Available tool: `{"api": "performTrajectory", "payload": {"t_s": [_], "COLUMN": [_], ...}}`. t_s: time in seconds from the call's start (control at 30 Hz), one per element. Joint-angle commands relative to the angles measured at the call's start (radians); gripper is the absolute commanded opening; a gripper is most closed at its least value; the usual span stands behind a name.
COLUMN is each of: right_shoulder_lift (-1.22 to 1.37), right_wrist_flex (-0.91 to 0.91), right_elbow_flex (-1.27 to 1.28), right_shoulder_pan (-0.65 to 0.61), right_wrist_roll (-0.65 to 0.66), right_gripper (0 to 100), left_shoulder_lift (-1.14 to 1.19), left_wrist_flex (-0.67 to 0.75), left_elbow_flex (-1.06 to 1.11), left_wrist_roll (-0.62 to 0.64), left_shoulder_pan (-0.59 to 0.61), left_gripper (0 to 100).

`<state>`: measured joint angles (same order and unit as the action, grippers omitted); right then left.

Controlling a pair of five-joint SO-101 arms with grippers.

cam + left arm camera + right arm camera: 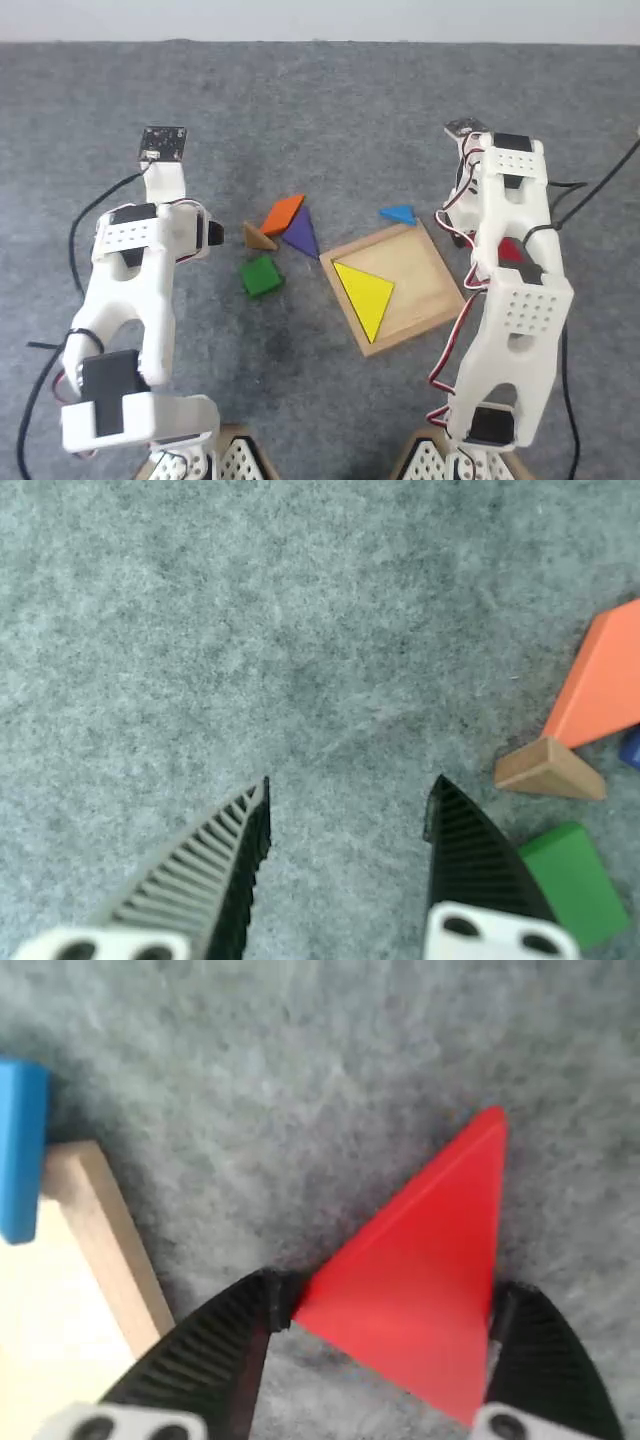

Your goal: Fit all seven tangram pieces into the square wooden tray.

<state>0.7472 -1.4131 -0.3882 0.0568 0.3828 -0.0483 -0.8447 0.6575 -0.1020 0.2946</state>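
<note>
Right gripper jaws pinch red triangle across its wide end, flat on mat beside tray. Left gripper jaws spread over mat.

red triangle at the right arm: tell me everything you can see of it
The red triangle is a flat, plain-coloured piece with crisp edges, painted wood by the look, and shows no damage. It sits level over the grey mat; I cannot tell if it is lifted. It is outside the wooden tray, apart from its rim. The right gripper straddles it, and both fingers appear to press its sides.
</note>
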Motion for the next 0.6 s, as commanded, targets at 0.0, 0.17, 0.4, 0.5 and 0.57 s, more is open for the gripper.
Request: {"api": "performTrajectory", "payload": {"t_s": [0.0,0.17,0.4,0.5,0.57], "right_shoulder_lift": [-0.008,-0.068,-0.087,-0.088,-0.088], "right_wrist_flex": [0.022,-0.008,-0.016,-0.039,-0.068], "right_elbow_flex": [-0.040,-0.040,-0.040,-0.046,-0.074], "right_shoulder_pan": [0.013,0.015,0.013,0.012,0.010], "right_wrist_roll": [-0.008,-0.002,-0.003,-0.002,-0.002], "right_gripper": [29.6,29.6,29.6,29.6,29.6], "left_shoulder_lift": [-0.003,-0.003,-0.003,-0.003,-0.003], "left_wrist_flex": [0.021,0.021,0.021,0.021,0.021], "left_elbow_flex": [-0.007,-0.007,-0.007,-0.007,-0.007], "left_wrist_roll": [-0.012,-0.012,-0.012,-0.012,-0.012], "left_shoulder_pan": [0.006,0.006,0.006,0.006,0.006], "left_gripper": [25,25,25,25,25]}}
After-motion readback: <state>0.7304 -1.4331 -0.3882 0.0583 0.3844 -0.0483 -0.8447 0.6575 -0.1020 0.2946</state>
